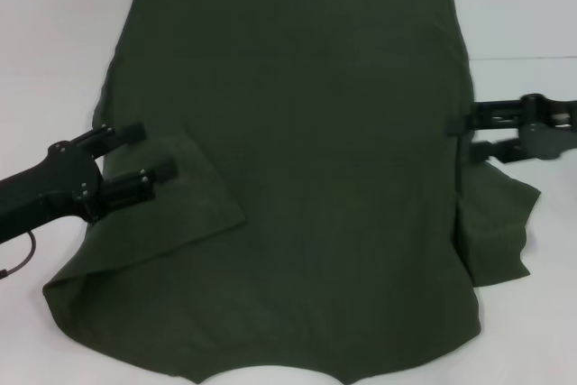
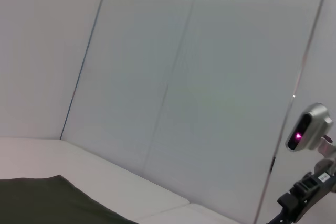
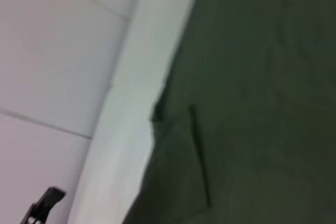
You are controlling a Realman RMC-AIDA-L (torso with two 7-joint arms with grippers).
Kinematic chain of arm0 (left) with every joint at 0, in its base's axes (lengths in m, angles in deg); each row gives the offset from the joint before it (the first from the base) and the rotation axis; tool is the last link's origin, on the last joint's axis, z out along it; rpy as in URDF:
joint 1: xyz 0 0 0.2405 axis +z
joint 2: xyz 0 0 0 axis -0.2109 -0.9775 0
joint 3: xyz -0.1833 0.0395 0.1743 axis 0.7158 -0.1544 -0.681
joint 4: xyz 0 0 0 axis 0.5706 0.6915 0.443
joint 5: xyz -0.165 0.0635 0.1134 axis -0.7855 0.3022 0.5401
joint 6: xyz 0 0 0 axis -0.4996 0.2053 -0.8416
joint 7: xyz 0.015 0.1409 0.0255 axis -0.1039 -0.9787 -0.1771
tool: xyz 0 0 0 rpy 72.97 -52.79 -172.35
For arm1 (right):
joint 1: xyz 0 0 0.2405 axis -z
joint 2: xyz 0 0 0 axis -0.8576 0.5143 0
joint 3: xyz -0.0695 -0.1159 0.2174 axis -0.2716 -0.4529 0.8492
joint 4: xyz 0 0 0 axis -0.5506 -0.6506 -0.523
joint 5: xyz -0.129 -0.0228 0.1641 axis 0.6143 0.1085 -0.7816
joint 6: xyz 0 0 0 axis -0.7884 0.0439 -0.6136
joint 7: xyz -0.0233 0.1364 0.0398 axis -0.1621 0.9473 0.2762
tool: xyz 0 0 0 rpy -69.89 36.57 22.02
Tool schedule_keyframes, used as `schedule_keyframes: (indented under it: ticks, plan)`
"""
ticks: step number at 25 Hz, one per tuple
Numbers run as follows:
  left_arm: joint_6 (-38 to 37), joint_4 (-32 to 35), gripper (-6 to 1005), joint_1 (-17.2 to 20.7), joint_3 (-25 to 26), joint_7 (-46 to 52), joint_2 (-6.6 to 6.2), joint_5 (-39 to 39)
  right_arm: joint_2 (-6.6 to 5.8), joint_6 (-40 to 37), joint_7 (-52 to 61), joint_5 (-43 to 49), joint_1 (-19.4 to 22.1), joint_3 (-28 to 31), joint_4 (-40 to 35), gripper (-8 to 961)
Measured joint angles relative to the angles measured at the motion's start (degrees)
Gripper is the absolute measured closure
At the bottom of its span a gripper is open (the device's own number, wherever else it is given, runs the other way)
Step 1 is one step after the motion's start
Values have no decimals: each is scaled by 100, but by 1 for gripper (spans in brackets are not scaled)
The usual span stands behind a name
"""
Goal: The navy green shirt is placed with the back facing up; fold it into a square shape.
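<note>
Olive navy green shirt (image 1: 306,160) lies flat; left gripper (image 1: 155,152) jaws parted, right gripper (image 1: 462,137) jaws unclear

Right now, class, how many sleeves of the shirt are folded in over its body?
1. The left sleeve lies folded onto the navy green shirt, by the left claw. The right sleeve still sticks out, near the right claw.

No legible text — plain shirt (image 1: 297,132) back only

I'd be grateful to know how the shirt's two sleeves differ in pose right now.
The left sleeve lies folded inward, flat on the navy green shirt, under the left gripper. The right sleeve hangs outward past the side edge, rumpled, below the right gripper. Both are dark olive.
</note>
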Motion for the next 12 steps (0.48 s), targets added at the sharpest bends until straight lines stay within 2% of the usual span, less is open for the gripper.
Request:
schedule_keyframes:
  ticks: [1, 3, 6, 12]
  plan:
    - [-19, 4, 109, -12, -62, -43, 6, 1, -77, -154, 389, 340, 27, 230, -3, 73]
    - [-19, 6, 109, -21, -79, -70, 15, 1, -109, -233, 507, 527, 33, 335, -4, 74]
    - [109, 6, 110, -43, -198, -287, 73, 4, -241, -408, 770, 1177, 44, 597, -13, 75]
    - [219, 3, 112, -112, -716, -182, 47, 7, -282, -557, 770, 1851, 41, 654, -58, 76]
